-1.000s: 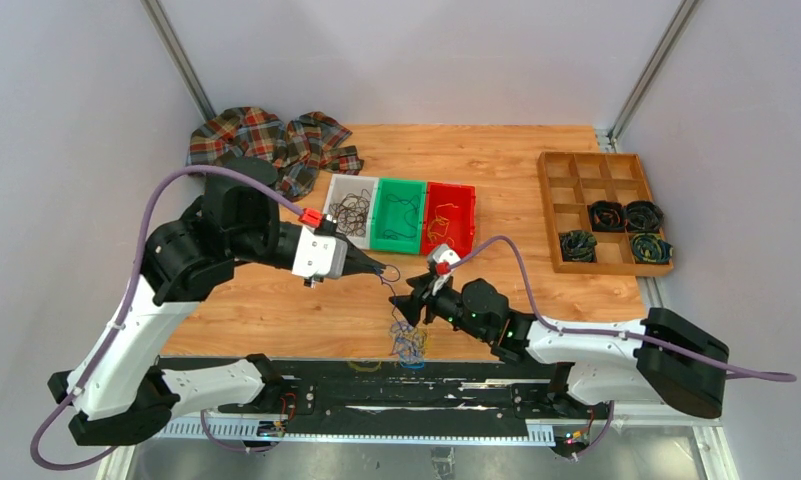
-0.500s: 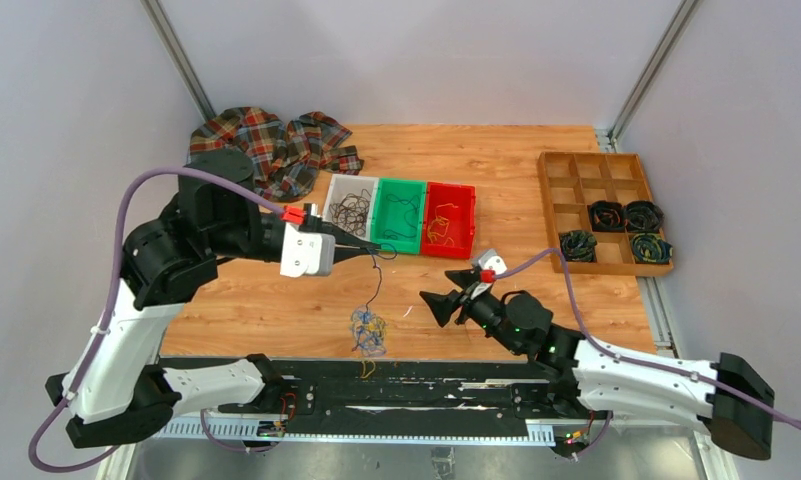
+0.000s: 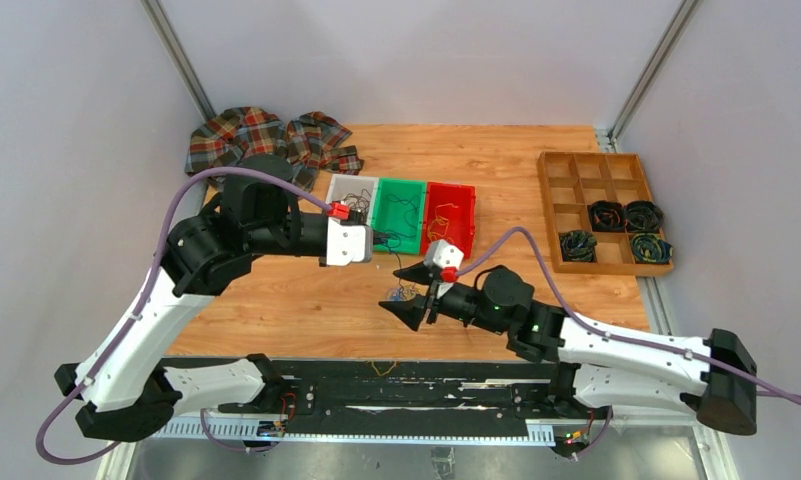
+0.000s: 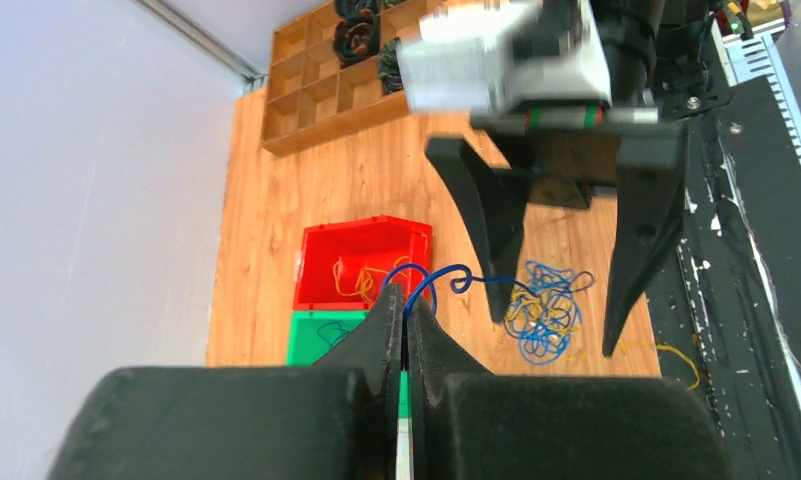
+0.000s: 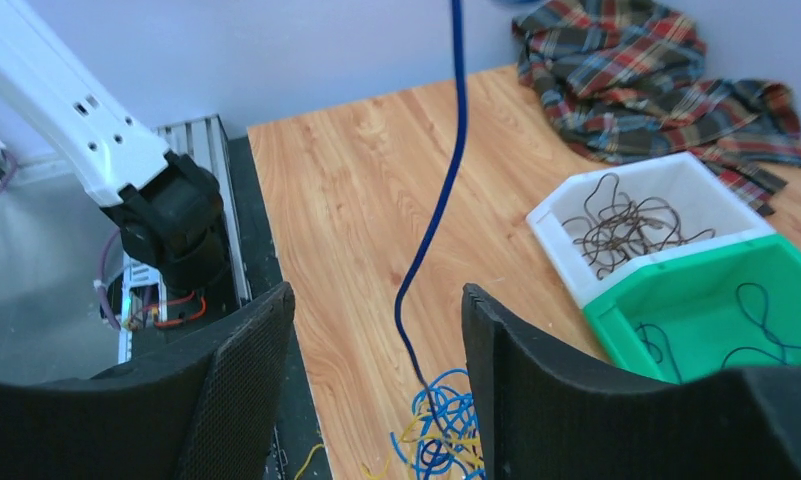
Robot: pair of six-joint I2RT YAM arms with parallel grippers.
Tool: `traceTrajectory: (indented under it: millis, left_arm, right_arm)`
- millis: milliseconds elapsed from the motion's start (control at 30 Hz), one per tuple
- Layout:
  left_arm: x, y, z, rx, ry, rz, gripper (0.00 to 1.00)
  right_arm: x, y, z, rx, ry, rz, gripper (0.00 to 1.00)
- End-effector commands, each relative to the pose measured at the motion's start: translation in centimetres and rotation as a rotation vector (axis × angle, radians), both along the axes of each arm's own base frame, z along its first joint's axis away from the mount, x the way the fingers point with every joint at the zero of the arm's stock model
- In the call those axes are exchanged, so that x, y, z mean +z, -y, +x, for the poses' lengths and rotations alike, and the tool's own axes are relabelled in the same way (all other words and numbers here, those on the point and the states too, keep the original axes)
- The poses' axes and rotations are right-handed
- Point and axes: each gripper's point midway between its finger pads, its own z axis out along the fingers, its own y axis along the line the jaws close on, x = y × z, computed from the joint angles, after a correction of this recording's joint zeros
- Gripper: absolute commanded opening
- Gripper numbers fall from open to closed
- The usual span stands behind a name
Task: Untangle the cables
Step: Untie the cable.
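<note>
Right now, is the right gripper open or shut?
Open: the right gripper shows its fingers wide apart in the wrist view, the blue wire hanging between them.

The black two-finger right gripper (image 3: 390,288), a moment ago drawn off to the right, has swung back with jaws apart over the multicoloured clump of thin wire loops (image 4: 544,315), which has been dragged in beneath its fingers, while the left gripper (image 4: 404,300), pinching a blue strand (image 5: 460,100), has shifted right towards it.
</note>
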Motion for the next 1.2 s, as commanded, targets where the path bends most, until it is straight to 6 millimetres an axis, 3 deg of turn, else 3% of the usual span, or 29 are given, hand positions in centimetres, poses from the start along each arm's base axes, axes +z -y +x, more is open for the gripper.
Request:
traceTrajectory:
  millis: [0, 267, 533, 667, 767, 1000, 1167]
  left_arm:
    - [2.4, 0.2, 0.2, 0.012, 0.059, -0.057, 0.01]
    - [4.1, -0.3, -0.5, 0.008, 0.073, -0.096, 0.00]
    - [7.5, -0.5, -1.3, 0.008, 0.083, -0.194, 0.00]
    - [10.8, -1.1, -0.2, 0.080, 0.172, -0.284, 0.01]
    - [14.5, -1.8, 0.8, 0.151, 0.262, -0.391, 0.00]
    - [22.0, -4.7, 2.5, 0.336, 0.407, -0.641, 0.01]
    - [24.9, -5.4, 2.0, 0.342, 0.421, -0.723, 0.00]
  right_arm:
    - [0.4, -2.6, -0.3, 0.058, 0.033, 0.006, 0.59]
    - [-1.4, -4.5, 1.7, -0.015, 0.011, 0.010, 0.36]
    - [-8.7, -4.2, 2.4, -0.063, -0.065, -0.095, 0.23]
    - [-12.1, -2.7, 3.0, -0.130, -0.090, -0.145, 0.20]
    - [-13.8, -1.5, 3.5, -0.177, -0.101, -0.168, 0.18]
    - [-16.2, 0.8, 4.0, -0.255, -0.119, -0.195, 0.19]
    - [-17.6, 1.7, 4.0, -0.281, -0.135, -0.221, 0.19]
